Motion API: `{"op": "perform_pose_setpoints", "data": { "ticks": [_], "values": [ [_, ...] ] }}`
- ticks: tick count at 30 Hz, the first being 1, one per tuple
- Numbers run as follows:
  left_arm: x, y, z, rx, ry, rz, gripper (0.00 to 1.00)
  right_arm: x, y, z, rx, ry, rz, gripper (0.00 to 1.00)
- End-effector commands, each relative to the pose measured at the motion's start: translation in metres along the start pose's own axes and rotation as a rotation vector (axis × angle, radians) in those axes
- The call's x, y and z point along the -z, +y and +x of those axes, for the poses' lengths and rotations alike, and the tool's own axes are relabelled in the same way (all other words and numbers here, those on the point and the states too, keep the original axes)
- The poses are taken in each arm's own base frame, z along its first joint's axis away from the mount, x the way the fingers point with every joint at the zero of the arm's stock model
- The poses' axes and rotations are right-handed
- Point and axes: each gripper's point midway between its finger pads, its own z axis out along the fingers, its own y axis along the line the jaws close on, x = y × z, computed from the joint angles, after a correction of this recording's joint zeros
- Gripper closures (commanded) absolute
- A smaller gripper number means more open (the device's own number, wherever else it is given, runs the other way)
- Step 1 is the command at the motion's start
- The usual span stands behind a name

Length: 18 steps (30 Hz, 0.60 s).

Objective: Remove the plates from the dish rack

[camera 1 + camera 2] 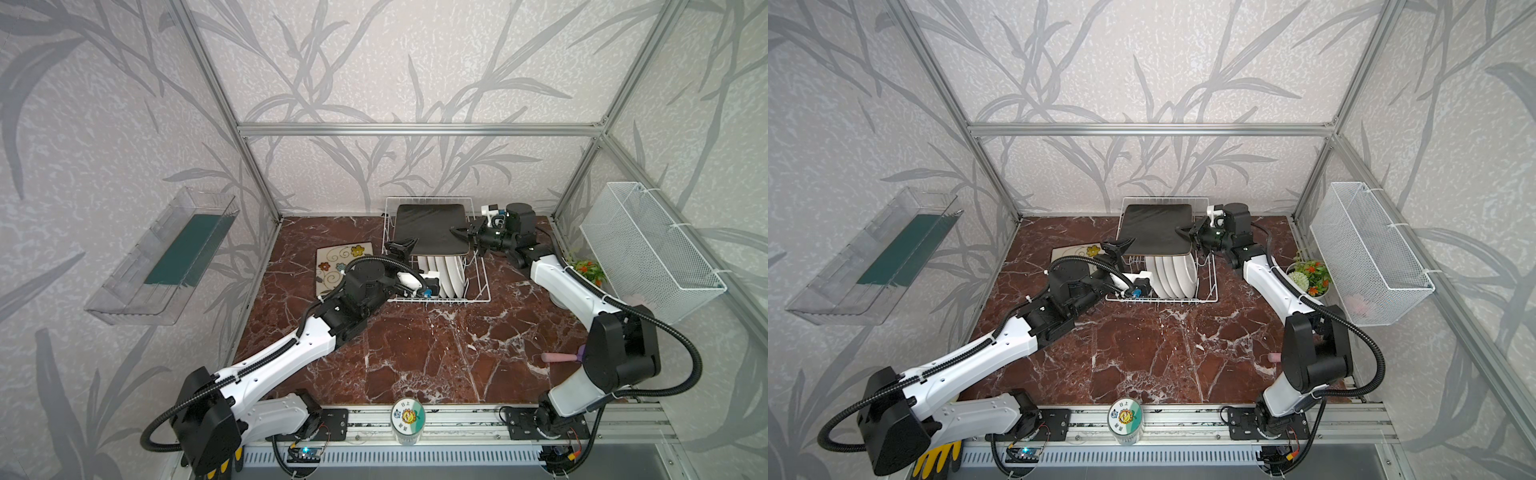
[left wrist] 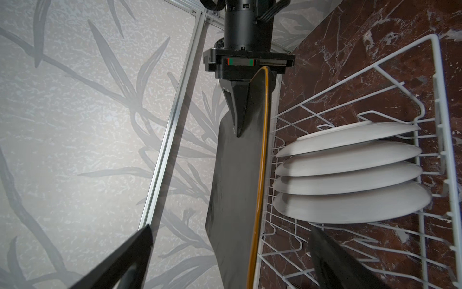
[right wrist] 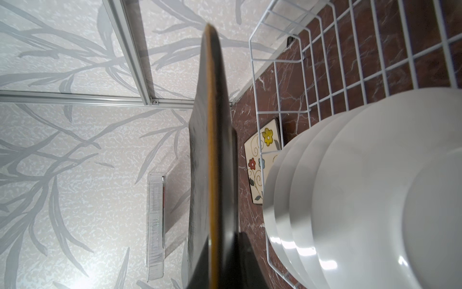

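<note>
A rounded-square plate with a black back [image 1: 428, 228] [image 1: 1154, 228] hangs tilted over the white wire dish rack [image 1: 482, 286] [image 1: 1214, 282]. My right gripper [image 1: 457, 232] [image 3: 220, 262] is shut on its right edge. My left gripper [image 1: 401, 245] [image 2: 231, 227] is open at the plate's left edge, the jaws wide on either side of the plate [image 2: 235, 187] without touching it. Several round white plates [image 1: 444, 276] [image 2: 350, 180] [image 3: 362, 200] stand in the rack's slots. A flower-and-swirl plate [image 1: 336, 266] [image 3: 262, 160] lies face up on the marble left of the rack.
A sunflower-labelled jar [image 1: 408, 417] stands at the front edge. A white mesh basket [image 1: 648, 249] hangs on the right wall and a clear tray [image 1: 166, 257] on the left wall. A potted plant [image 1: 586, 270] and a pink object [image 1: 557, 357] sit by my right arm.
</note>
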Motion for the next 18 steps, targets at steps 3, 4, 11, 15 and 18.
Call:
{"op": "perform_pose_setpoints", "data": {
  "ticks": [3, 4, 11, 15, 18],
  "values": [
    [0.023, 0.041, 0.007, 0.305, 0.0, -0.089, 0.01, 0.037, 0.092, -0.01, 0.196, -0.078, -0.216, 1.0],
    [0.026, 0.049, 0.01, 0.371, 0.008, -0.096, 0.01, 0.038, 0.091, -0.011, 0.197, -0.081, -0.211, 1.0],
    [0.046, 0.095, 0.034, 0.765, 0.061, -0.148, 0.01, 0.04, 0.087, -0.007, 0.229, -0.077, -0.204, 1.0],
    [0.053, 0.114, 0.055, 1.005, 0.114, -0.154, 0.01, 0.043, 0.085, -0.004, 0.263, -0.081, -0.205, 1.0],
    [0.052, 0.121, 0.066, 1.21, 0.094, -0.096, 0.01, 0.046, 0.086, -0.001, 0.297, -0.087, -0.209, 1.0]
  ]
}}
